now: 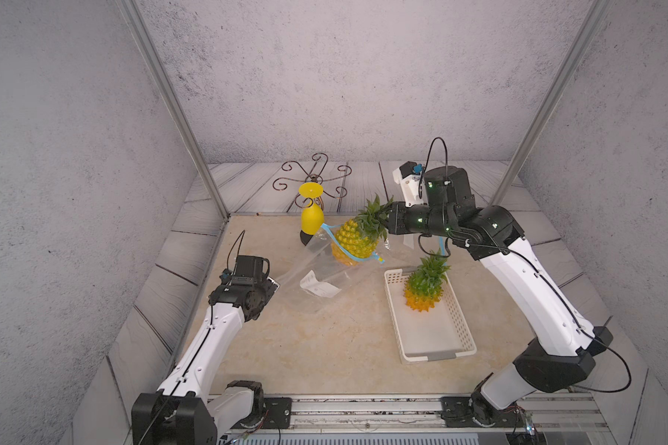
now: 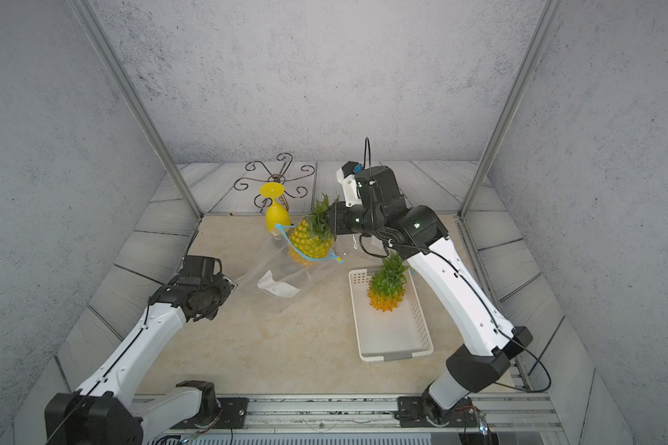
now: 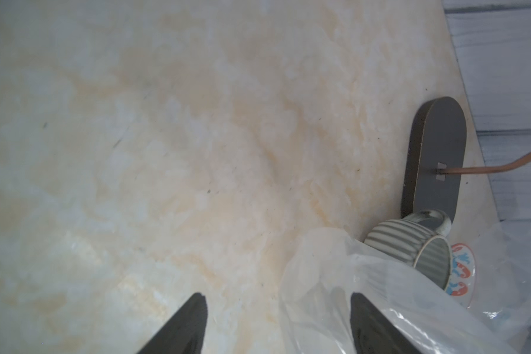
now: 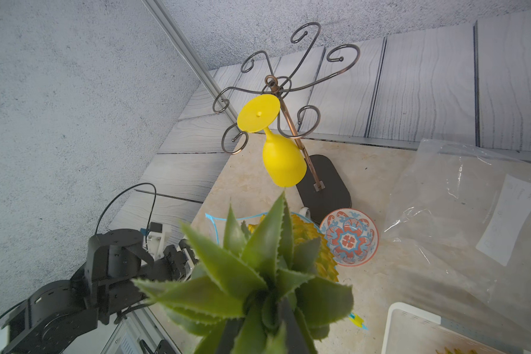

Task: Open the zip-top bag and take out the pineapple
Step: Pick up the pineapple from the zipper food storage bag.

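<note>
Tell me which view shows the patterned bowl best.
Right wrist view: the bowl shows nearly whole, pattern clear. Left wrist view shows only its edge behind a mug; neither top view shows it.

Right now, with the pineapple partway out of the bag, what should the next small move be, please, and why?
I would probably raise the right claw a little, up and away from the zip-top bag. It is shut on the pineapple at the crown, yet the blue zipper rings its lower body. The left claw is open, so the bag may trail.
</note>
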### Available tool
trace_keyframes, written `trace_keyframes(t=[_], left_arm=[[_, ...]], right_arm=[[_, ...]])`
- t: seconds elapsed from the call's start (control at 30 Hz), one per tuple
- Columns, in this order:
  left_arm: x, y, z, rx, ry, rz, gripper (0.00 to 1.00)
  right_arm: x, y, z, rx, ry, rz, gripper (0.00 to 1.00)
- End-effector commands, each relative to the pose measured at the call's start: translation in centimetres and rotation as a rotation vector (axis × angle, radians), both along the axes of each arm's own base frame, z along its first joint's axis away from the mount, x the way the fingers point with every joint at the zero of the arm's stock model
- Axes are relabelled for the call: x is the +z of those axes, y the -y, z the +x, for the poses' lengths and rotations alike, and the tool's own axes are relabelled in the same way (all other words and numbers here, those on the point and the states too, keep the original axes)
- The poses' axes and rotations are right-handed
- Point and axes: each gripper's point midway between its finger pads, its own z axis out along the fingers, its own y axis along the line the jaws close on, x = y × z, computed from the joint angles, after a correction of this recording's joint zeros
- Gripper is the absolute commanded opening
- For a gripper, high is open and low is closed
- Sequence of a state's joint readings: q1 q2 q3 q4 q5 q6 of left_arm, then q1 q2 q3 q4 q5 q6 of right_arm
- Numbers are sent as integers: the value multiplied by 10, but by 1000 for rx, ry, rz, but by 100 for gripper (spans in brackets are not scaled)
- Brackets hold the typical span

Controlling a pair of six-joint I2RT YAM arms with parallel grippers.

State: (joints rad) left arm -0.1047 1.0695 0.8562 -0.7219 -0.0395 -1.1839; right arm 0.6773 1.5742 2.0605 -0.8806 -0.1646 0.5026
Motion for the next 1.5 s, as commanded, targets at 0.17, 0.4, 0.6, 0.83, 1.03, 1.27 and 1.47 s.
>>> trace_keyframes(t=[0.17, 0.4, 0.6, 0.83, 1.03, 1.27, 1.47], left_arm=[[31, 49, 2, 361, -26, -577, 97], [39, 108, 30, 433, -76, -813, 97], [14, 137, 55, 356, -150, -826, 74], [-26, 97, 27, 399, -145, -613, 0], [-45, 59, 18, 309, -182, -417, 0], [-50, 40, 12, 243, -220, -278, 0], [-44, 39, 22, 194, -226, -244, 0]], right_arm=[[61, 9, -27, 42, 119, 177, 0], [57, 6, -32, 66, 99, 193, 0], [60, 7, -35, 68, 98, 203, 0], [74, 15, -38, 58, 135, 193, 0], [78, 21, -40, 49, 169, 163, 0], [83, 22, -40, 54, 187, 173, 0], [83, 26, -40, 45, 189, 168, 0]])
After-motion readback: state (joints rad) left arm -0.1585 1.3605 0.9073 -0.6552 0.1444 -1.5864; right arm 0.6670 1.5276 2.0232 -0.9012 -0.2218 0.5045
